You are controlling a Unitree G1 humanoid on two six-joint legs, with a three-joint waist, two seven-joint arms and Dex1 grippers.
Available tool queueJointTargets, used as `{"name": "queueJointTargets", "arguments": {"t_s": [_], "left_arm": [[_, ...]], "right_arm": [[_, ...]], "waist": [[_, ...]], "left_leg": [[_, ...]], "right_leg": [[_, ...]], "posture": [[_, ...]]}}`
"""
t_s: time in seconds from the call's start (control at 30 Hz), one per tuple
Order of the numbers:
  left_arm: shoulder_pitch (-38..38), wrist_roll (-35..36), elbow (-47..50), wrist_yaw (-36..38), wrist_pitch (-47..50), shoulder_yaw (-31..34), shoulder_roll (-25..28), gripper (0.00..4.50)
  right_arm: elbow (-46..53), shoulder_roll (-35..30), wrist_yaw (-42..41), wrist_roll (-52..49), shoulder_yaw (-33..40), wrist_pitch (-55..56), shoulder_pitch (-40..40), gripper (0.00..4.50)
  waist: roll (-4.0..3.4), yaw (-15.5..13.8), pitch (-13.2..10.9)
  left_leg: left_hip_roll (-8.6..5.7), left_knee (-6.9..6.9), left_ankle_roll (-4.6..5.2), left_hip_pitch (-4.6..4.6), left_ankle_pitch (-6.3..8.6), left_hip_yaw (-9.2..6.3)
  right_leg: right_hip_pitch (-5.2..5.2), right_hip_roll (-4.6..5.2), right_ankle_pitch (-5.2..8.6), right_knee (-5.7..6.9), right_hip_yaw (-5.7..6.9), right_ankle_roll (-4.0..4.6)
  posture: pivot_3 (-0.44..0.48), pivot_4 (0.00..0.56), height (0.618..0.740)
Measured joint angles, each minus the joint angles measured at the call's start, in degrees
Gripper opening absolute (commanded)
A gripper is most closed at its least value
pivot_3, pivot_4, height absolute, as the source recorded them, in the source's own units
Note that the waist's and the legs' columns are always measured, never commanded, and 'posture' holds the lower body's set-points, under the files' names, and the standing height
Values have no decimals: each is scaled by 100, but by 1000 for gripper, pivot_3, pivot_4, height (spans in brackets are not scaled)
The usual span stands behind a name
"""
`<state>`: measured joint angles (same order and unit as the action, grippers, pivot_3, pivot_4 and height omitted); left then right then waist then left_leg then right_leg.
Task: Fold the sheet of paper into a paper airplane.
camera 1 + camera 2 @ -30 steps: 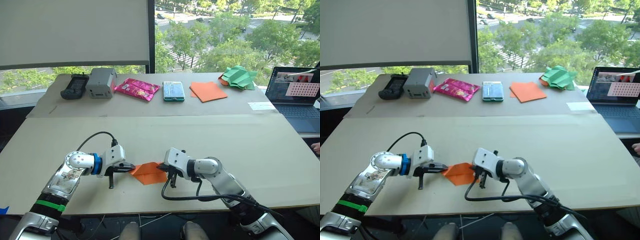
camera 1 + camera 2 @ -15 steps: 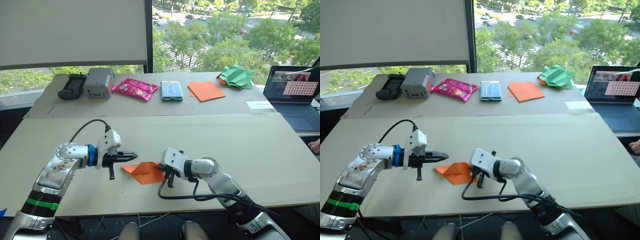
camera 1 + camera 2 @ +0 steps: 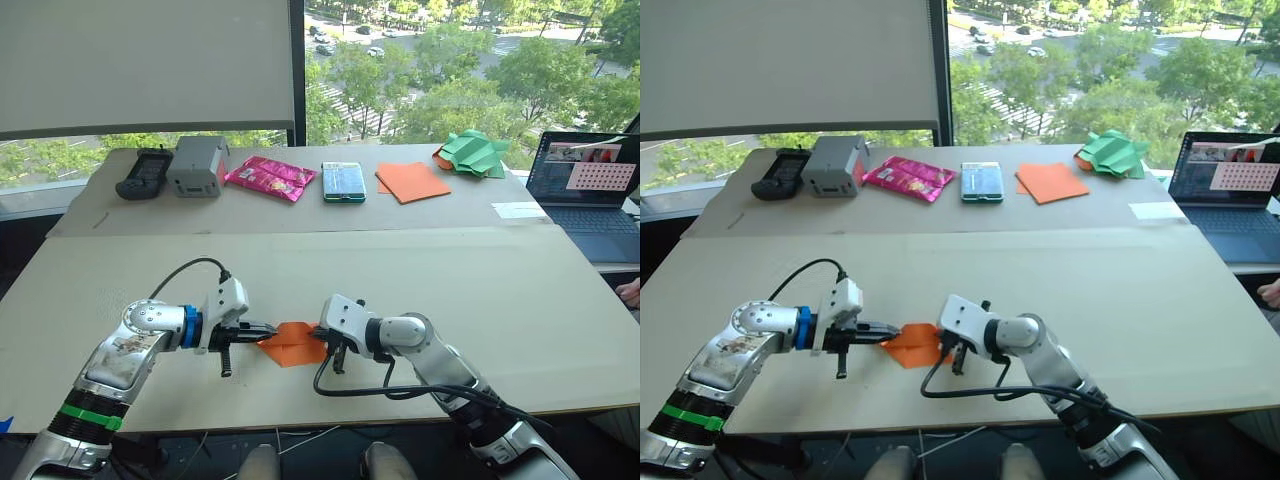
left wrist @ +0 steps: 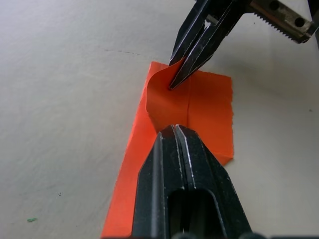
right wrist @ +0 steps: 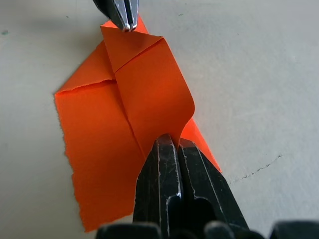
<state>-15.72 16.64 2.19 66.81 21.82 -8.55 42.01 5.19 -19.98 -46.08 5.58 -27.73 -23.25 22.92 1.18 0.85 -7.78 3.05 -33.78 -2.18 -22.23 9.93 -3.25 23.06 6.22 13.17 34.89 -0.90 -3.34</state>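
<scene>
So on the near part of the tan table [image 3: 520,300], the left gripper [image 3: 262,330] comes in from the left with its two black fingers pressed together, over the left part of the sheet of paper [image 3: 293,342]. That sheet is bright orange, partly folded with a crease down the middle, and lies flat on the table between the two arms, near the front edge. On its right side the right gripper [image 3: 322,336] has its fingers squeezed together on a flap that curls up off the sheet; the right wrist view shows that curled flap [image 5: 154,94] pinched right at the fingertips. Along the far side of the table, going left to right: a black handheld device [image 3: 145,172], a grey box [image 3: 197,165], a pink snack packet [image 3: 270,177], a teal-edged pack [image 3: 343,181], a flat smooth orange paper [image 3: 415,181], and a heap of green folded paper [image 3: 472,153] just beside it. Past the right edge sits an open laptop [image 3: 585,195], with a white slip [image 3: 522,210] on the table near it.
</scene>
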Motion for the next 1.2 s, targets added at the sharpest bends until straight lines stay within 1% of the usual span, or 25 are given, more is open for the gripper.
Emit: {"name": "queueJointTargets", "arguments": {"t_s": [0.07,0.1,0.13,0.17,0.3,0.47,0.57,0.67,0.83,1.0,1.2], "left_arm": [[-5,-76,-86,-3,-64,-49,-31,42],[-9,-88,-99,-2,-92,-66,-35,0],[-16,-111,-124,-2,-167,-91,-51,0],[-20,-135,-156,-2,-210,-112,-75,0],[-20,-215,-289,0,-306,-165,-130,0],[-18,-330,-346,21,-437,-166,-128,0],[-17,-387,-464,13,-454,-168,-127,0],[-17,-507,-541,4,-627,-176,-128,0],[-17,-553,-530,-48,-664,-184,-153,0],[-16,-581,-504,-103,-663,-191,-182,0],[74,-637,-275,-220,-662,-275,-215,0]], "right_arm": [[11,3,-2,-4,0,-33,2,0],[20,5,1,-4,1,-52,3,640],[24,17,14,-8,13,-64,3,896],[26,28,17,-13,27,-68,6,1291],[205,159,15,-190,131,-256,3,2628],[867,286,50,-588,501,-584,100,2628],[1117,310,59,-685,519,-706,120,2628],[1123,307,70,-674,384,-720,120,1786],[848,192,56,-440,-89,-518,119,76],[369,174,58,-270,-308,-315,121,30],[103,271,54,-153,-372,-206,195,30]], "waist": [[0,1,0],[0,-1,0],[0,-2,0],[-1,-2,0],[-1,-2,0],[-1,-11,-1],[-1,-15,-1],[-2,-14,0],[-3,-17,0],[-2,-20,0],[-3,-19,0]], "left_leg": [[0,0,0,0,0,0],[0,0,0,0,0,0],[0,0,0,0,0,0],[0,0,0,0,0,0],[0,0,3,-8,-2,0],[0,0,0,-7,0,0],[0,1,-6,-5,4,0],[0,1,-8,-5,5,0],[0,1,-9,-5,6,0],[0,1,-8,-6,5,1],[0,1,-7,-5,4,1]], "right_leg": [[-1,0,0,0,0,0],[0,0,0,0,0,0],[-1,0,0,0,0,0],[-1,0,0,0,0,0],[4,0,0,1,0,0],[4,0,0,-1,0,0],[4,0,0,-1,0,0],[4,0,0,-2,0,0],[4,1,0,-3,0,1],[3,1,0,-3,0,0],[2,1,0,-2,0,0]], "posture": [[0,150,706],[0,150,706],[0,150,706],[0,150,706],[0,150,706],[0,150,706],[0,150,706],[0,150,706],[0,150,706],[0,150,706],[0,150,706]]}}
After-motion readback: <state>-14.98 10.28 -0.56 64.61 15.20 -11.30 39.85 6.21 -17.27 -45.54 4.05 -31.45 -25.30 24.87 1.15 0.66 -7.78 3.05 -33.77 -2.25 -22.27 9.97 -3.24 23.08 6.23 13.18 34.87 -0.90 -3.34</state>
